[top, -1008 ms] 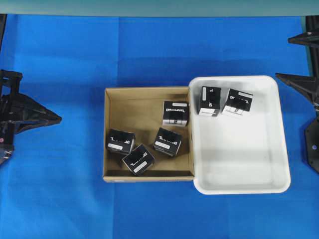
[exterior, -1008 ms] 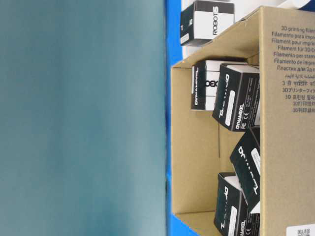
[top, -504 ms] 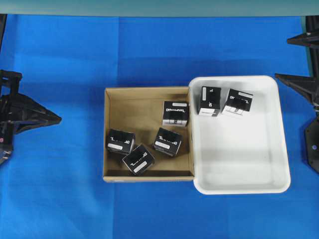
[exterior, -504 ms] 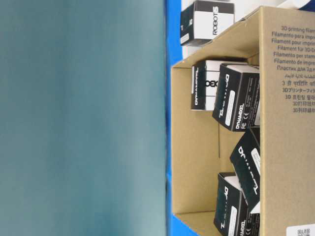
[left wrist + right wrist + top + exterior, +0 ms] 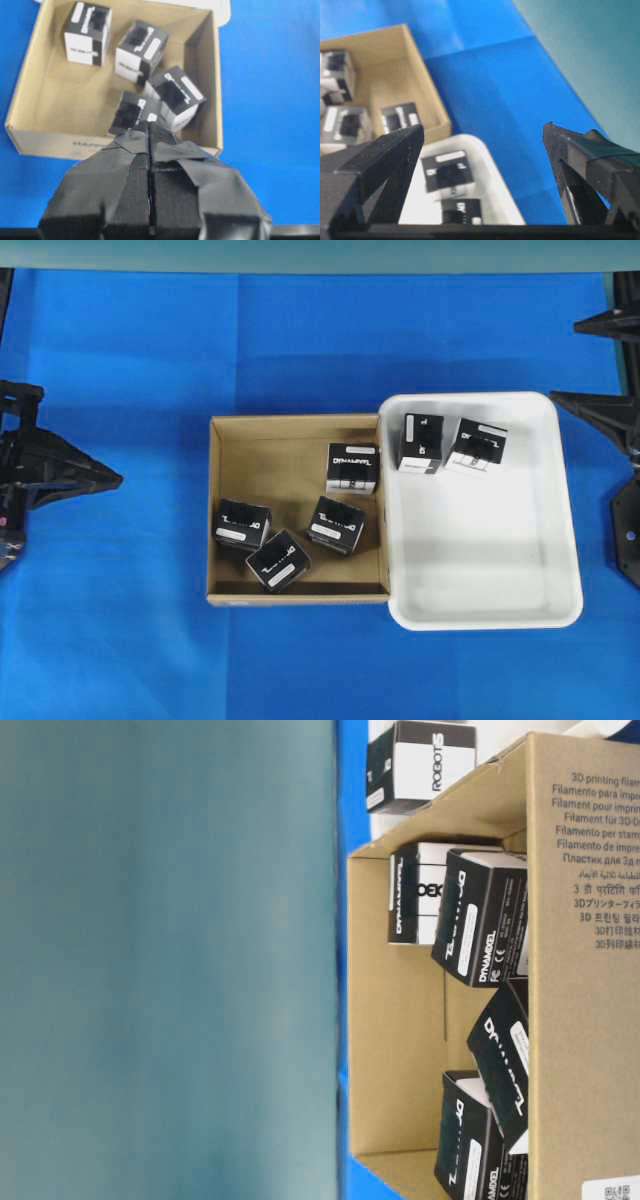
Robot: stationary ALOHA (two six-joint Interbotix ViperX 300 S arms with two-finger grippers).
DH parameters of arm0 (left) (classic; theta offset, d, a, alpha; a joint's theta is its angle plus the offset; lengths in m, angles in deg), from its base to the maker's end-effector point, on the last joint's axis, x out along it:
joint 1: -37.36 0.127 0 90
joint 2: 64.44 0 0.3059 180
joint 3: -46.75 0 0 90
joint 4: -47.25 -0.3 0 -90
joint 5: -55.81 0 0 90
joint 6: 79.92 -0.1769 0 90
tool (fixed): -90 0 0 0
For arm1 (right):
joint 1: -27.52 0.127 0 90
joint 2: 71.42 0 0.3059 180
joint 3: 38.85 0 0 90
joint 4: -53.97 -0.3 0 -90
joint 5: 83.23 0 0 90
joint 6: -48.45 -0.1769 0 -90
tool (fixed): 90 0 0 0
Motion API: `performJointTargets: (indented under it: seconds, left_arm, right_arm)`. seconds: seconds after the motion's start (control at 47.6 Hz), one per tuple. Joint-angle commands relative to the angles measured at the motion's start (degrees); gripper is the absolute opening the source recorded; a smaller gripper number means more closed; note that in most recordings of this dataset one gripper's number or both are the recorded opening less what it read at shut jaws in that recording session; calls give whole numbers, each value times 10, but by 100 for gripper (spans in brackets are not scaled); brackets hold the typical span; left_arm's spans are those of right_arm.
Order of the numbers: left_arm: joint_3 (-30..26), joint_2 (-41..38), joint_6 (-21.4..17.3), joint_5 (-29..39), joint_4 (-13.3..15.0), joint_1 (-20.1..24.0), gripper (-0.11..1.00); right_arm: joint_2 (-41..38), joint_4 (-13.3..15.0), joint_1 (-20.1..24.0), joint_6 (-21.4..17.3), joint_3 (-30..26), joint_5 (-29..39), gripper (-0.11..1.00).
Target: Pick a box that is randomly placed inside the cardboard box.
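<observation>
- The left gripper (image 5: 150, 131) is sitting closest in its wrist view, with its two taped fingers (image 5: 131, 200) pressed flat together and nothing between them. It is hanging over the blue counter (image 5: 120, 640), just outside the near wall of the cardboard box (image 5: 45, 90).
- Four black boxes are lying inside the cardboard box. The nearest box (image 5: 129, 111) is sitting just past the fingertips, touching another one beside it.
- Two more are standing farther back in the cardboard box, a little apart.
- Beyond that, the white tray (image 5: 500, 570) is pushed right against the cardboard box. Two other black boxes (image 5: 421, 443) are sitting near the tray's far edge.
- The right gripper (image 5: 482, 135) is staying off at the far side, its fingers spread wide and holding nothing.
</observation>
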Motion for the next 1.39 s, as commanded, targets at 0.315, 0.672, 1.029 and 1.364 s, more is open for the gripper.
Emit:
performJointTargets:
  seconds: [0.315,0.672,1.029,1.364]
  left_arm:
    - [-8,0,1,-9,-1,-1,-7]
    - [-8,0,1,-12,-1,-1,-7]
    - [-4,1,4,-21,-1,-1,-7]
    - [4,4,4,-45,-1,0,-7]
  right_arm:
    - [1,-1,2,-2,-2,-4,99]
    - [13,-2,3,-2,-3,-3,99]
    - [18,-2,3,-4,3,-2,99]
    - [27,-2,5,-4,4,-2,99]
